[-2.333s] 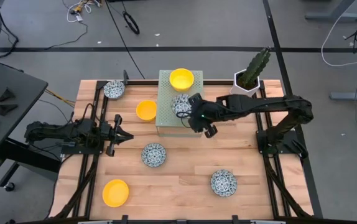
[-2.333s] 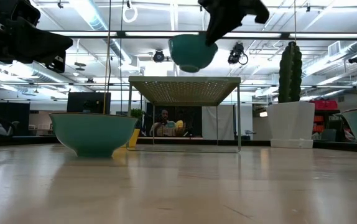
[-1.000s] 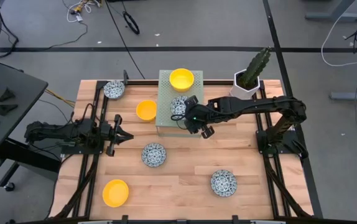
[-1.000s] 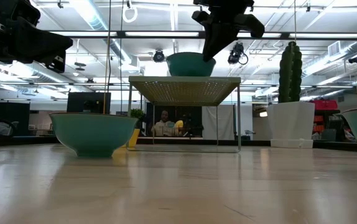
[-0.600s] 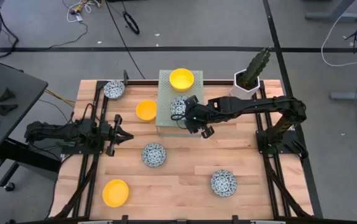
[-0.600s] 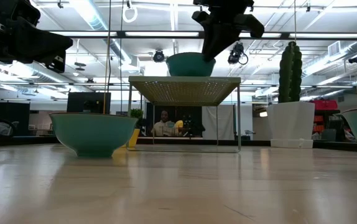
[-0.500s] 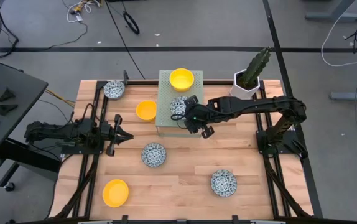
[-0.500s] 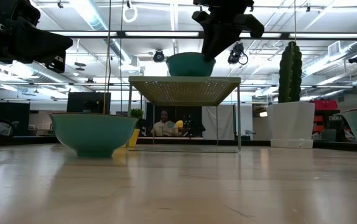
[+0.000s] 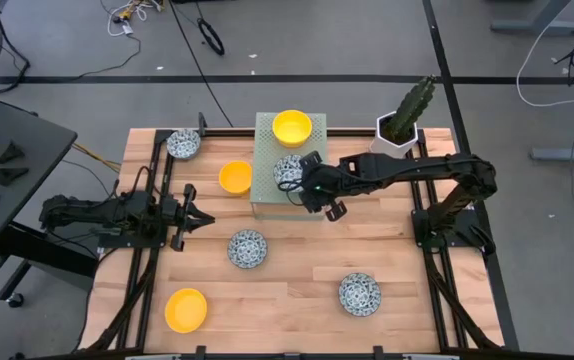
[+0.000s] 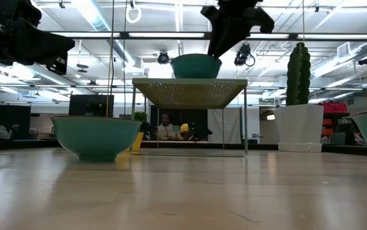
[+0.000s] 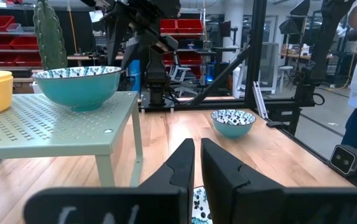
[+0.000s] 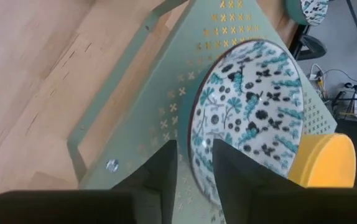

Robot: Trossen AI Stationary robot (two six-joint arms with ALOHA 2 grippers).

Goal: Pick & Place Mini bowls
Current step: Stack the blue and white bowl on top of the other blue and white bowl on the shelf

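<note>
Mini bowls: two sit on the green rack (image 9: 289,166) at the bench's far edge, a yellow bowl (image 9: 292,127) and a patterned bowl (image 9: 289,169). Right gripper (image 9: 305,180) straddles its rim, jaws parted, apparently released. Left gripper (image 9: 199,217) idles near the left edge, nearly closed, empty. Five remain on the bench.

Wooden worktop (image 9: 297,300) carrying a green perforated stand (image 9: 267,190), a cactus pot (image 9: 395,135), two yellow bowls (image 9: 234,177) and three patterned bowls (image 9: 248,248).

3 plain yellow bowls (image 9: 292,127), 4 white bowls with dense blue pattern (image 9: 248,248), pale green perforated stand (image 9: 267,195), white cactus pot (image 9: 391,132)
</note>
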